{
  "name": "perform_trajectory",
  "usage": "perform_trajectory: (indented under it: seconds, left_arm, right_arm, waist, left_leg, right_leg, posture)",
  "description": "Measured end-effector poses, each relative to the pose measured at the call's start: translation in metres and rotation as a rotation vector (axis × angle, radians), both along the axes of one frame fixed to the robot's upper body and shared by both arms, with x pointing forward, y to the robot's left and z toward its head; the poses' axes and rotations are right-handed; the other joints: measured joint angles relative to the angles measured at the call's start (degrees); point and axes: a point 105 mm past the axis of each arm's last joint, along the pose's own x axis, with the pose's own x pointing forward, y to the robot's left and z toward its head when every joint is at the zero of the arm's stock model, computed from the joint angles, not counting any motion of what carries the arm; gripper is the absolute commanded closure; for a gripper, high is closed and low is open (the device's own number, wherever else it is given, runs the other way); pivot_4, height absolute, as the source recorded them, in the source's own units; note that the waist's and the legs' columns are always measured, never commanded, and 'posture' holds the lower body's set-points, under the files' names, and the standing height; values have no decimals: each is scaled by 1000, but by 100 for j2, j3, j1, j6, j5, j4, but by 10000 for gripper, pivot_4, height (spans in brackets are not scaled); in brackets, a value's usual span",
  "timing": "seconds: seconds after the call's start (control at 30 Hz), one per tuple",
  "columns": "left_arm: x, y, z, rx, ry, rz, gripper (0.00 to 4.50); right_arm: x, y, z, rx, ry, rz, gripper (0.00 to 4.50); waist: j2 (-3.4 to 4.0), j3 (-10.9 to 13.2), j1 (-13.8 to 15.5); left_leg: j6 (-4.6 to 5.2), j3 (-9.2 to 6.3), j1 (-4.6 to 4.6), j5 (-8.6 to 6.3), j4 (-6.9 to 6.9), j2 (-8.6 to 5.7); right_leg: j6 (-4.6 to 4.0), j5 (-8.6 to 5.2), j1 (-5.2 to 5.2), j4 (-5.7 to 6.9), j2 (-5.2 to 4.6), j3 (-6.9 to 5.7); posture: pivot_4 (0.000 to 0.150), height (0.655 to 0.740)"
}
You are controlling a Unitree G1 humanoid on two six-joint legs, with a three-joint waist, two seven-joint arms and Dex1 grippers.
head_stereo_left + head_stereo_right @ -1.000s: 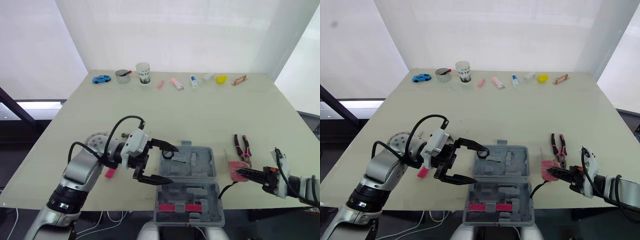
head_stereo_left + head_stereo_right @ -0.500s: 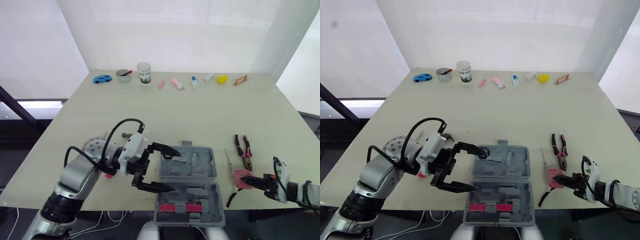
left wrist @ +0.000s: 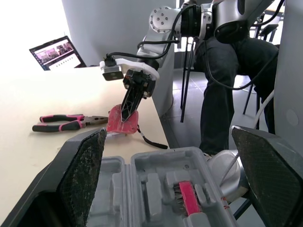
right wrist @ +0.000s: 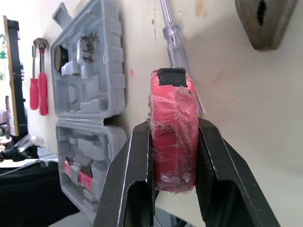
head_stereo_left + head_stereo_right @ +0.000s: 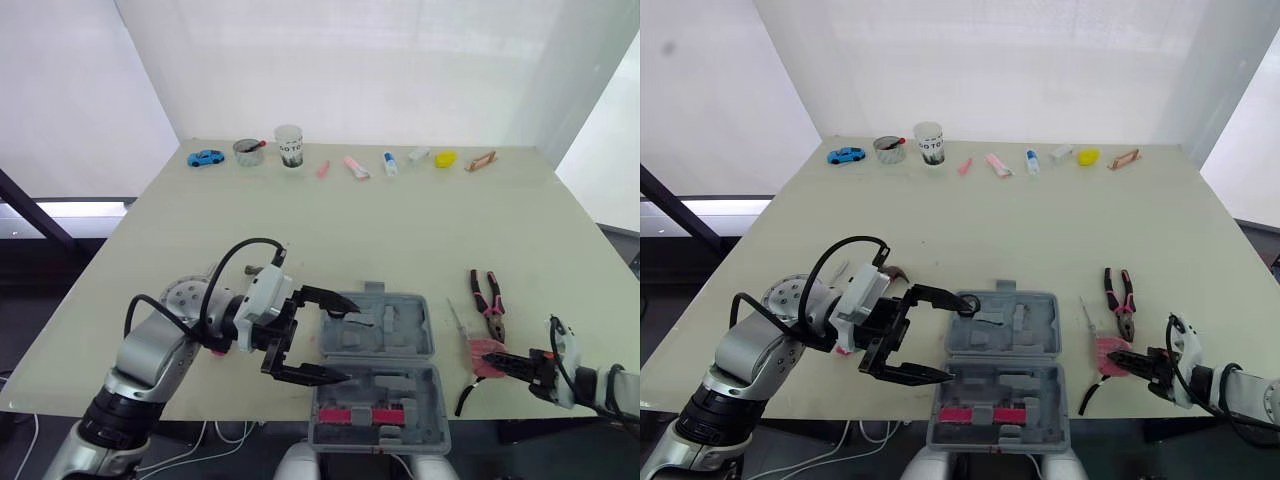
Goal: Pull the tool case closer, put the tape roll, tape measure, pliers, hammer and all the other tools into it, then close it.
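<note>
The grey tool case (image 5: 378, 372) lies open near the table's front edge, with a red bar in its near half. My left gripper (image 5: 336, 340) is open, its fingers (image 3: 87, 172) straddling the case's left side. My right gripper (image 5: 497, 358) is shut on the red tape measure (image 4: 174, 135) to the right of the case, by the front edge. Pink-handled pliers (image 5: 488, 292) and a clear-handled screwdriver (image 5: 456, 319) lie just beyond it. The tape roll (image 5: 186, 293) sits in the left corner of the case's far half. A hammer head (image 5: 894, 271) peeks out beside my left arm.
Along the far edge stand a blue toy car (image 5: 204, 158), a tin can (image 5: 245, 152), a paper cup (image 5: 288, 146), small pink items, a little bottle (image 5: 388, 163), a yellow object (image 5: 444, 158) and a wooden piece (image 5: 479, 160). The table's front edge runs right beside the case.
My right gripper has drawn back toward the front edge with the tape measure in it. My left gripper has shifted slightly nearer along the case's left side, still open.
</note>
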Motion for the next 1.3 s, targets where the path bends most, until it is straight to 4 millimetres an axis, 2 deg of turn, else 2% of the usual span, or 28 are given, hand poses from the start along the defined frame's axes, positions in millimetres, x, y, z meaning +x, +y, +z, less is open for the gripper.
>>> perform_trajectory:
  seconds: [0.2,0.5,0.57,0.67,0.7,0.77,0.8,1.1,1.3]
  left_arm:
    - [-1,0,1,-8,5,-8,0]
    - [-3,0,1,-11,13,-22,0]
    - [-5,-1,3,-8,9,-32,0]
    - [-7,-1,4,-13,18,-42,0]
    - [-8,-1,4,-13,21,-42,0]
    - [-9,0,3,-11,29,-42,0]
    - [-9,0,3,-9,30,-41,0]
    - [-7,10,2,-20,37,15,0]
    - [-7,15,4,-38,52,44,0]
  right_arm:
    - [-3,-12,-10,-34,35,-29,39756]
    - [2,-4,-11,-17,30,-9,39756]
    - [2,0,-12,-3,39,2,28615]
    - [2,0,-12,-8,45,8,16306]
    - [2,1,-12,-7,48,10,13435]
    - [2,1,-9,5,38,15,3848]
    - [2,1,-7,11,32,19,474]
    - [-13,-31,0,-93,2,13,474]
    - [-15,-41,15,-129,-123,53,474]
  waist:
    - [0,0,-6]
    - [-1,-1,-19]
    - [-1,-1,-11]
    - [-1,-1,-8]
    - [-1,-1,-6]
    - [-1,-1,-7]
    - [-1,-2,-7]
    - [0,-2,7]
    - [1,-2,-7]
  left_leg:
    - [0,1,1,0,0,0]
    - [0,0,3,0,0,1]
    - [0,0,2,0,0,1]
    - [0,0,1,0,0,1]
    - [0,0,2,0,0,1]
    - [0,0,2,0,0,1]
    - [0,0,3,0,0,1]
    - [0,0,3,0,0,-4]
    - [0,-1,4,0,0,-3]
  right_leg:
    - [0,0,0,1,1,1]
    - [0,0,0,3,4,1]
    - [0,0,0,1,4,2]
    - [0,0,0,1,4,3]
    - [0,0,0,1,4,3]
    - [0,0,1,1,4,1]
    - [0,0,1,1,4,2]
    - [1,-1,5,-2,3,2]
    - [3,-2,5,0,6,3]
  posture:
    - [1500,7400]
    - [1500,7400]
    - [1500,7400]
    - [1500,7400]
    - [1500,7400]
    - [1500,7400]
    - [1500,7400]
    - [1500,7400]
    - [1500,7400]
